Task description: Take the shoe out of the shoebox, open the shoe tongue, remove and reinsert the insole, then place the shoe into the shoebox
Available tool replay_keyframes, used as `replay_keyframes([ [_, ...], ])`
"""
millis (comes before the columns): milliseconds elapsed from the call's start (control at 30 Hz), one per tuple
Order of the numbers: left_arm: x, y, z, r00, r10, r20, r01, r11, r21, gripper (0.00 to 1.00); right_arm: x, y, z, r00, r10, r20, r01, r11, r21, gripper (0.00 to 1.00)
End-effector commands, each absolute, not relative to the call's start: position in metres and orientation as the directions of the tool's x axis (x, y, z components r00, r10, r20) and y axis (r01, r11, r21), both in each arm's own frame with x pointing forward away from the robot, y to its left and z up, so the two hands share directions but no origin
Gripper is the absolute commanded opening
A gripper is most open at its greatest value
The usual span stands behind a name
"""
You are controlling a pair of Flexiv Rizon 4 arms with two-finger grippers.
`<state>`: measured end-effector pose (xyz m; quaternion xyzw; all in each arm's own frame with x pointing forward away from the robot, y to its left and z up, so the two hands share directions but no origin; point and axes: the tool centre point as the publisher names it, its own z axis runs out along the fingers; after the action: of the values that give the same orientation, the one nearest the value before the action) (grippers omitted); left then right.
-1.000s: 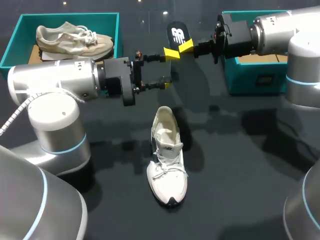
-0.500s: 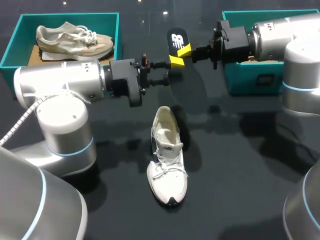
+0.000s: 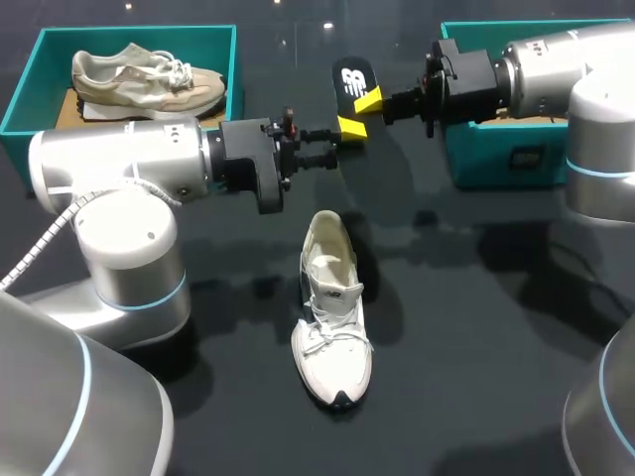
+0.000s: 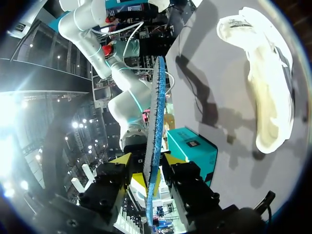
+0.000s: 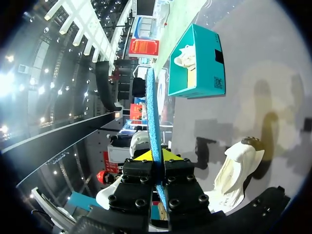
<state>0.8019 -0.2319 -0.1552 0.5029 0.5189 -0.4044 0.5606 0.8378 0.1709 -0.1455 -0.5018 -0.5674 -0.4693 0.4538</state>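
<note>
One insole (image 3: 352, 77), black on top and blue underneath, is held flat above the table (image 3: 466, 297), beyond the heel of the white shoe (image 3: 332, 309), which rests upright on its sole. The right gripper (image 3: 358, 113) is clamped on it near the logo. The left gripper (image 4: 146, 163) straddles the insole, fingers apart.

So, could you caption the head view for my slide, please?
Right end effector holds the black insole at the open left end effector, beyond the white shoe.

Robotics lab: left arm (image 3: 119, 164) and right arm (image 3: 556, 64) stand at a dark table (image 3: 476, 347).
</note>
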Motion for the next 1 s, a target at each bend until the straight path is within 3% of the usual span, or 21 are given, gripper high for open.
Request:
replay_keyframes([
  [33,0.8035,-0.2359,-0.1559,0.137,0.076,-0.988,0.975,0.164,0.148,0.35,0.8389,0.1726,-0.1466,-0.081,0.147,0.986,0.995,0.062,0.072,0.0],
  [700,0.8038,-0.2424,-0.1554,0.15,0.083,-0.985,0.974,0.156,0.162,0.11,0.8378,0.1746,-0.1474,-0.075,0.14,0.987,0.996,0.065,0.066,0.0],
  [833,0.8036,-0.2431,-0.1551,0.151,0.083,-0.985,0.975,0.154,0.163,0.0,0.838,0.1754,-0.1475,-0.075,0.139,0.987,0.996,0.066,0.066,0.0],
  [1000,0.8028,-0.2438,-0.1555,0.151,0.083,-0.985,0.975,0.151,0.162,0.0,0.8378,0.1757,-0.1476,-0.071,0.133,0.989,0.996,0.058,0.064,0.02],
])
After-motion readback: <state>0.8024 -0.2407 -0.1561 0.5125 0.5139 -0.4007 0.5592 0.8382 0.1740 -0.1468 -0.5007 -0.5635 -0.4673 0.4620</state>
